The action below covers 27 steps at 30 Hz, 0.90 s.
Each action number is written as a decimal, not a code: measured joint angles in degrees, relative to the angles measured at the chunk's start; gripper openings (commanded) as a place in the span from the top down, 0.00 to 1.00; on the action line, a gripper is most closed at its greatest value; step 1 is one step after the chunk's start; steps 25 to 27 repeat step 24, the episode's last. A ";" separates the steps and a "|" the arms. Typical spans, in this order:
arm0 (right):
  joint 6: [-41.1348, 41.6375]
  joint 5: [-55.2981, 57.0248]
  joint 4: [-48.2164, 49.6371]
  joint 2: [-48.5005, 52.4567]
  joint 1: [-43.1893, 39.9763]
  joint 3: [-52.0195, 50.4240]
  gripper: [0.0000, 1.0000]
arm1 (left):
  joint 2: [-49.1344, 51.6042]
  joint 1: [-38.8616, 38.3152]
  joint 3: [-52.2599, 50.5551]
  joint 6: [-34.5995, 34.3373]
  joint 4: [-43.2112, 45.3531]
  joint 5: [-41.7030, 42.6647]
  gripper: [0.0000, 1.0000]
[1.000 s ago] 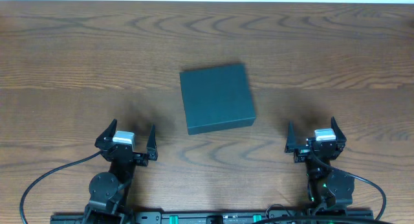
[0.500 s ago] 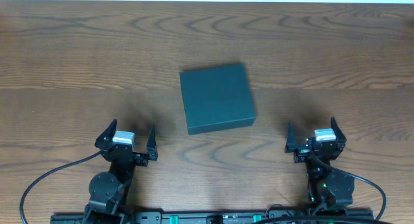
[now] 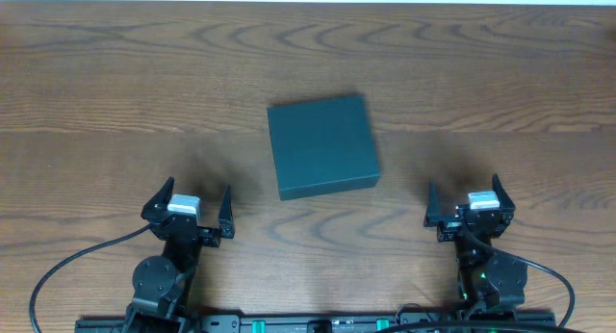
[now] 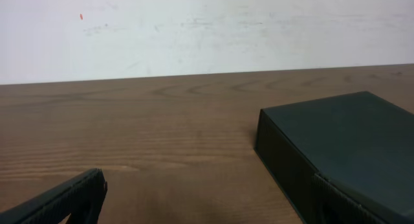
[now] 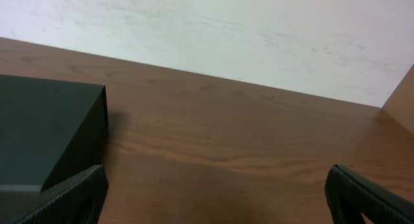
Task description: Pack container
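The container is a dark teal-grey square box with its lid shut, lying on the wooden table near the middle. It also shows at the right of the left wrist view and at the left of the right wrist view. My left gripper is open and empty near the front edge, left of the box and apart from it. My right gripper is open and empty near the front edge, right of the box. Its fingertips frame bare wood; so do the left gripper's fingers.
The wooden table stretches to a white wall at the back. Black cables trail from the arm bases at the front edge. No other objects show.
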 measured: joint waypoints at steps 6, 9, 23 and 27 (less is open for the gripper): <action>-0.02 0.00 0.00 0.00 0.00 0.00 0.01 | 0.00 0.00 0.00 0.00 -0.02 0.00 0.01; 0.00 0.00 0.00 0.00 0.00 0.00 0.01 | 0.00 0.00 0.00 0.00 -0.02 0.00 0.01; 0.00 -0.02 0.00 0.00 0.00 0.00 0.01 | 0.00 0.00 0.00 0.00 -0.02 0.02 0.02; 0.00 -0.02 0.00 0.00 0.00 0.00 0.02 | 0.00 0.00 0.00 0.00 -0.02 0.02 0.01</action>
